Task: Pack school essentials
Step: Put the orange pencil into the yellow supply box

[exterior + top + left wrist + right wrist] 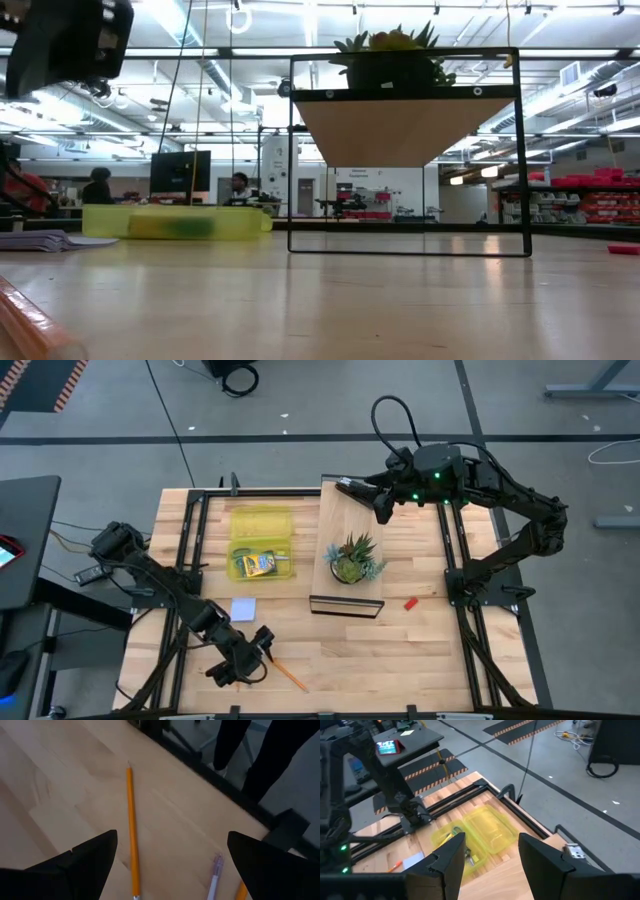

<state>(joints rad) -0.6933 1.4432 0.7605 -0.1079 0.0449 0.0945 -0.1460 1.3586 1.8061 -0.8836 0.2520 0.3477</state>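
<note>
I am hovering my left gripper, fingers apart, over the orange pencil at the table's 7 o'clock, straddling it for pickup; the right gripper, also spread, is waiting at 12 o'clock.

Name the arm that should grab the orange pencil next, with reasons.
Left. Its gripper hovers with open jaws right over the orange pencil at the table's front edge, while the right gripper waits far off above the wooden shelf.
</note>
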